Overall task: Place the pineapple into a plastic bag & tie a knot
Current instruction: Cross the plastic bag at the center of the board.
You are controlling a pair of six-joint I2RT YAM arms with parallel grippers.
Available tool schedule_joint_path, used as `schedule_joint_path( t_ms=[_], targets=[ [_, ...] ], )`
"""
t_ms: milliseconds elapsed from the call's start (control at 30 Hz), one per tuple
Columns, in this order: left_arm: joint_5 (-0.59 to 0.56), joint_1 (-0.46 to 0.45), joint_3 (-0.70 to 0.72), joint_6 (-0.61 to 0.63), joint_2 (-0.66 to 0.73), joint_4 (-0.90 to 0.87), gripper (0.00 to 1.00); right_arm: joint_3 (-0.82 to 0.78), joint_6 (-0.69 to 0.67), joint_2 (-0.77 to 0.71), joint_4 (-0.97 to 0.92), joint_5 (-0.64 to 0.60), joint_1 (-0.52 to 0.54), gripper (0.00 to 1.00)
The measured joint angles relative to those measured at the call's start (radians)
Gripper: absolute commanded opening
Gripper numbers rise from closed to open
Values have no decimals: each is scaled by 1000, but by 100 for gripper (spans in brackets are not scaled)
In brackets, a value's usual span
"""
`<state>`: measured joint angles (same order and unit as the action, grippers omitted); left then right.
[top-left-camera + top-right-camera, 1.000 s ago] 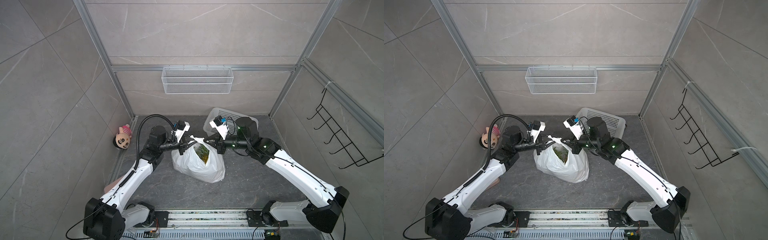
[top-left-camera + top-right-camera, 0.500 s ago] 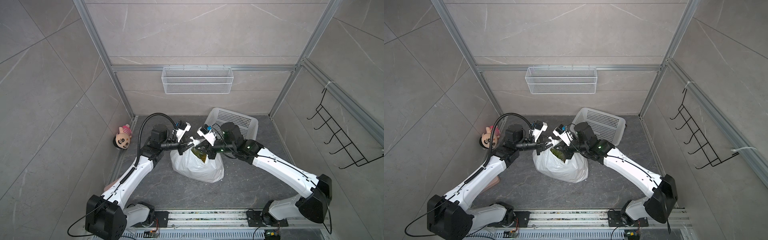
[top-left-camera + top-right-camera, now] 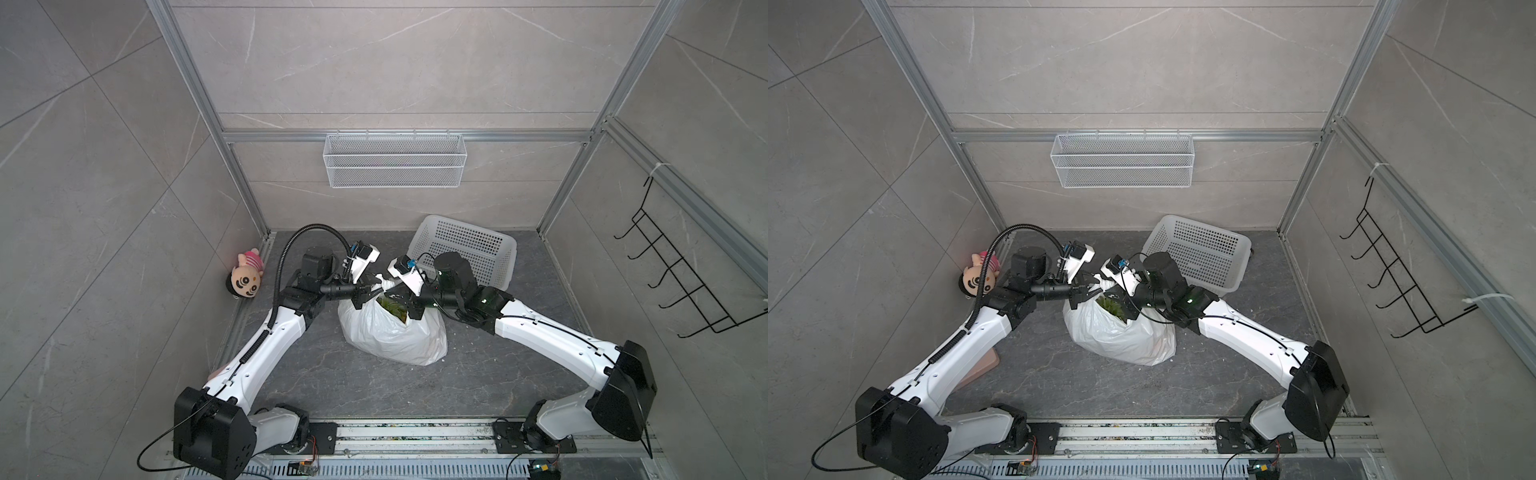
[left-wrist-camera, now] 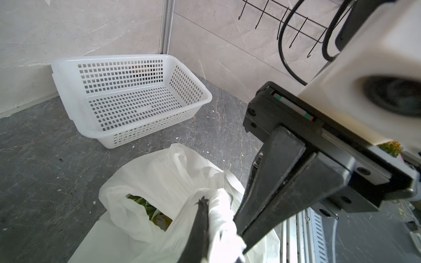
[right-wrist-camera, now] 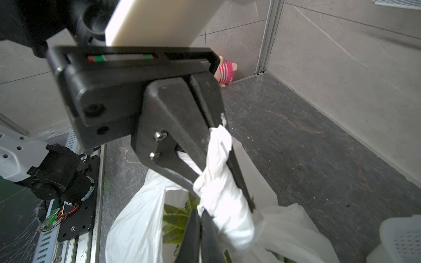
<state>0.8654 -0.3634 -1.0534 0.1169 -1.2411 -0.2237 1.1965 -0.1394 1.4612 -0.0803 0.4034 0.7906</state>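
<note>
Top views first: the bag (image 3: pixel 390 336) sits mid-floor, its mouth at its 12 o'clock edge, green pineapple (image 3: pixel 392 308) leaves poking out. The left gripper (image 3: pixel 369 294) comes in from 9 o'clock and the right gripper (image 3: pixel 401 293) from 3. Both sets of jaws are pinched tight on the bag's handles (image 3: pixel 384 284), bunched white between them. The basket (image 3: pixel 461 249) is at 1 o'clock from the bag, the plush (image 3: pixel 246 277) at 10 in the corner. The shelf (image 3: pixel 395 166) is on the back wall at 12, the hooks (image 3: pixel 681 286) on the wall at 3. In a top view a tan block (image 3: pixel 982 368) shows plainly beneath the left arm. Left wrist now: close up, the left jaws clamp a handle, with the right gripper's closed fingers (image 4: pixel 268 182) just beside. A red-and-green sticker (image 4: pixel 293 107) sits on its housing, no lettering legible. Right wrist: here the handle twists round the left gripper's fingers (image 5: pixel 182 127), the right jaws shut on plastic; knotted or merely twisted, can't tell.
</note>
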Motion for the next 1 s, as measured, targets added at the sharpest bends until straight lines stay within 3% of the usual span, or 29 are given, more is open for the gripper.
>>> schedule_joint_path(
  t_ms=[233, 500, 733, 900, 1000],
  targets=[
    [4, 0, -23, 92, 0, -56, 0, -38, -3, -34, 25, -43, 0, 0],
    [-8, -2, 8, 19, 2, 45, 0, -45, 8, -36, 40, 2, -18, 2],
    [11, -2, 85, 30, 43, 154, 0, -26, 46, -47, -36, 66, -23, 26],
    [32, -1, 85, 58, 74, 188, 0, 54, 44, -76, -144, 123, -42, 52],
    [42, -1, 85, 71, 84, 195, 0, 101, 45, -95, -179, 146, -58, 60]
  ],
)
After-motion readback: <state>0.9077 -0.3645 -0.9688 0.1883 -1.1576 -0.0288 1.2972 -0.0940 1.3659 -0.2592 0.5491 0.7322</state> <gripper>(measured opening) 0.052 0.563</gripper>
